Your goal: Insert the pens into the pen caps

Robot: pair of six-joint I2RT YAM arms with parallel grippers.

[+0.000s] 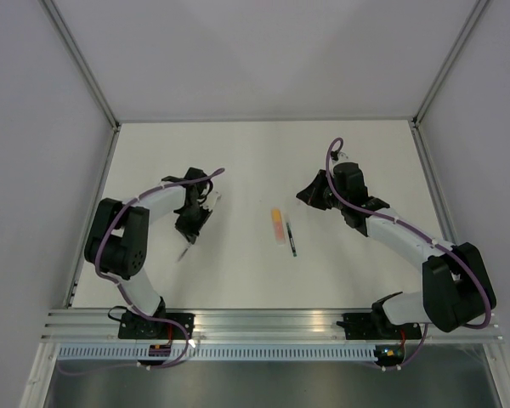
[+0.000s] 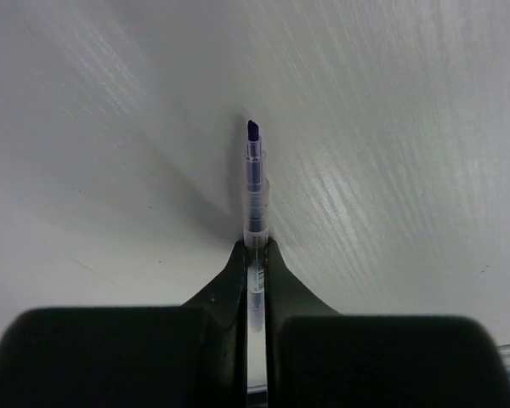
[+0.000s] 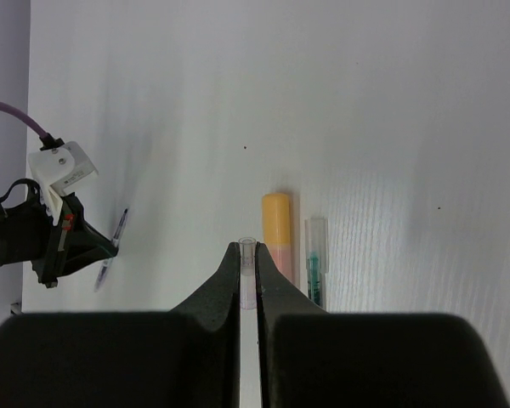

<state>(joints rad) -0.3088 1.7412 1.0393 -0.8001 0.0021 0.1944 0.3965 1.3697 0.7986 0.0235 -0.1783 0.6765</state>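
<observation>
Two arms reach over the white table (image 1: 238, 161) in the top view. The left hand (image 1: 189, 231) sits left of centre, clamped on a thin pale clear-bodied pen (image 1: 184, 250) that sticks out tilted toward the near edge. The right hand (image 1: 306, 195) is right of centre with its jaws pressed together; what it grips is too small to tell here. Between the hands lie a stubby orange-pink pen (image 1: 278, 225) and a slim dark green pen (image 1: 292, 241), side by side and just apart, the green one a bit nearer the arm bases.

Left wrist view: both fingers (image 2: 223, 287) squeeze the pale pen's barrel. Its dark chisel tip (image 2: 252, 130) is bare and points away over the table. Cannot tell if the tip touches the surface.

Right wrist view: the jaws are closed on a short clear tube cap (image 3: 247, 257), open end outward. Just right of it lies the orange-pink pen, orange end away. The dark green pen is beside that on the right, with a clear sleeve over its far end. The left hand shows at far left, the pale pen angling down from it.
</observation>
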